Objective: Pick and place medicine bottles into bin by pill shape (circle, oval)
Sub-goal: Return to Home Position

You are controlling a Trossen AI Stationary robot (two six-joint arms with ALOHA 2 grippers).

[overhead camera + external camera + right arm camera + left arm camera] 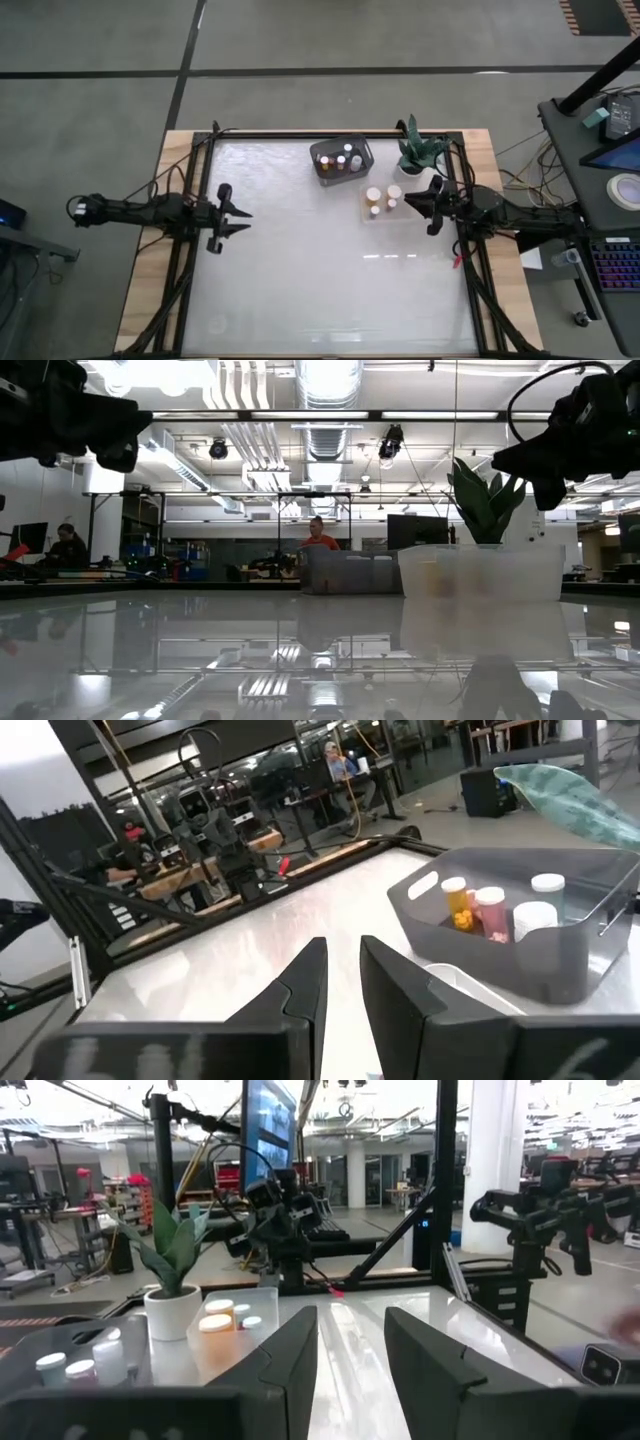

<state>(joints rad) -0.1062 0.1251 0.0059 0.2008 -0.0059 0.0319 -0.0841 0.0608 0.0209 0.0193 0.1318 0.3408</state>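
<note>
Several medicine bottles stand upright in a dark grey bin (340, 160) at the table's far middle; in the right wrist view an orange one (457, 905) and white ones (535, 915) show there. More orange bottles with white caps (373, 198) stand in a clear tray (384, 214) beside it. My left gripper (246, 220) is open and empty above the table's left part, fingers pointing right. My right gripper (415, 208) is open and empty just right of the clear tray, fingers pointing left.
A green potted plant (420, 152) in a white pot stands at the far right, behind my right gripper. Black frame rails run along the table's edges (200, 250). The glossy white top is bare in the middle and near part (330, 280).
</note>
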